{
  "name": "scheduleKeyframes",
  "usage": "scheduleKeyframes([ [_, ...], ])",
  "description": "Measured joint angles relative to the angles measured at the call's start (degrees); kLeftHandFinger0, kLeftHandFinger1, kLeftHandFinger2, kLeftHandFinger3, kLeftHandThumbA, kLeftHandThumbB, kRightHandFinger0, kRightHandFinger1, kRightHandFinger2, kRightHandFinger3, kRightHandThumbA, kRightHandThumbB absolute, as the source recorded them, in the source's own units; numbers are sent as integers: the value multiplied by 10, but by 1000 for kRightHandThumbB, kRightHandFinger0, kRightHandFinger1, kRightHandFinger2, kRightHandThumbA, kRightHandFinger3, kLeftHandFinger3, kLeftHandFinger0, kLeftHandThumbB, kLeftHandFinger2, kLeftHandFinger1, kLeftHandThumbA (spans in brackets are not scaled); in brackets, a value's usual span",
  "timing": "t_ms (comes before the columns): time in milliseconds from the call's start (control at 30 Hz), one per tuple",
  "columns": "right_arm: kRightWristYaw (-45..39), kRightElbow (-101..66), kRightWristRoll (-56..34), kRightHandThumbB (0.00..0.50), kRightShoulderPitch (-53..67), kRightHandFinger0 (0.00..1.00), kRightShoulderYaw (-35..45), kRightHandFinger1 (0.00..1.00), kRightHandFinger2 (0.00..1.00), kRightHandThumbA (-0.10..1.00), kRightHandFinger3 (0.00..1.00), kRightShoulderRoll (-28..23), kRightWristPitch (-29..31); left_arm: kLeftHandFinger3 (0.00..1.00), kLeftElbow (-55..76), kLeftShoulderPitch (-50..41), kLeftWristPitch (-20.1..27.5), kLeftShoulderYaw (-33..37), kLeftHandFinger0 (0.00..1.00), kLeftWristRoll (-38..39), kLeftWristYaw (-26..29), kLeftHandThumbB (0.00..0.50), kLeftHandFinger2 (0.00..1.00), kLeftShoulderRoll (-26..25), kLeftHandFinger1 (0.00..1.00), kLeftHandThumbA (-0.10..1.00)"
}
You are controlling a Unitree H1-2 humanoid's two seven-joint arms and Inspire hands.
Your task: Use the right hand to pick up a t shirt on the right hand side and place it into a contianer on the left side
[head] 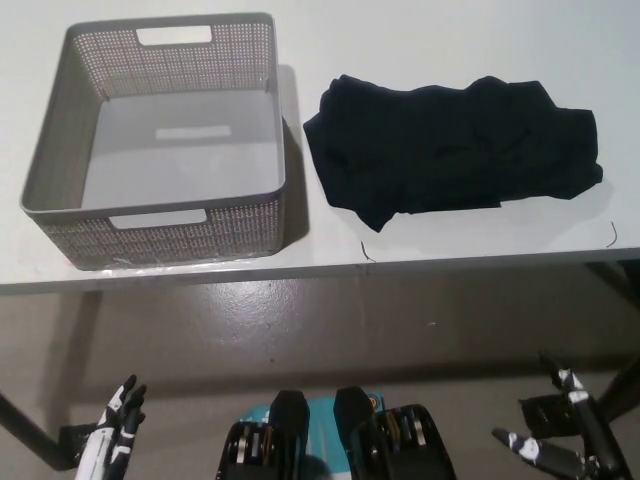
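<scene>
Head view, t shirt [455, 147] crumpled, folds indistinct

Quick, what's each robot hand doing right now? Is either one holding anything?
Left hand: holds nothing, low below the table edge; it is open.
Right hand: open, holding nothing, also low.

Black t shirt [455, 145], grey perforated basket [160, 225], white table [450, 40]
</scene>
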State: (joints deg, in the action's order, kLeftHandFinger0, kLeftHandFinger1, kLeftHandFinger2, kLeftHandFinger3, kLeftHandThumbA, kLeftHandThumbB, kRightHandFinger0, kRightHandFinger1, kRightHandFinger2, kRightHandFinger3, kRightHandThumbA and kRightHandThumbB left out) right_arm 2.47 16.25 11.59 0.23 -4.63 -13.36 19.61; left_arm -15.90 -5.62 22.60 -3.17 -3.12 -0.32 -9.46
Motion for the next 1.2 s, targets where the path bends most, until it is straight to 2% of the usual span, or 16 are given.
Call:
scheduleKeyframes([
  [67, 8, -45, 27, 400, 1, 1000, 1, 1000, 1000, 1000, 1000, 5, -13, 1000, 0, 1, 0, 0, 1000, -1, 0, 304, 976, 0, 995, 959],
  [100, 10, -57, 36, 430, 1, 1000, 1, 1000, 1000, 1000, 1000, 8, -18, 1000, 0, 1, 0, 0, 1000, -2, 0, 319, 970, 0, 991, 953],
  [267, 20, -111, 94, 443, -23, 1000, 1, 1000, 1000, 1000, 1000, 16, -55, 1000, 0, 2, 0, 0, 1000, -9, 0, 300, 954, 0, 973, 947],
  [567, 8, -146, 185, 497, -194, 1000, -1, 1000, 1000, 1000, 1000, 9, -167, 1000, 0, 5, 5, 2, 1000, -22, 0, 291, 952, -2, 971, 942],
  [800, -7, -86, 238, 500, -310, 1000, -39, 1000, 1000, 1000, 1000, -2, -229, 1000, 0, 5, 12, 4, 1000, -30, 0, 302, 936, -4, 954, 926],
  [1200, -26, 3, 284, 495, -363, 1000, -103, 1000, 1000, 1000, 1000, -8, -283, 1000, 0, 10, 15, 8, 1000, -33, -1, 285, 922, -4, 943, 915],
])
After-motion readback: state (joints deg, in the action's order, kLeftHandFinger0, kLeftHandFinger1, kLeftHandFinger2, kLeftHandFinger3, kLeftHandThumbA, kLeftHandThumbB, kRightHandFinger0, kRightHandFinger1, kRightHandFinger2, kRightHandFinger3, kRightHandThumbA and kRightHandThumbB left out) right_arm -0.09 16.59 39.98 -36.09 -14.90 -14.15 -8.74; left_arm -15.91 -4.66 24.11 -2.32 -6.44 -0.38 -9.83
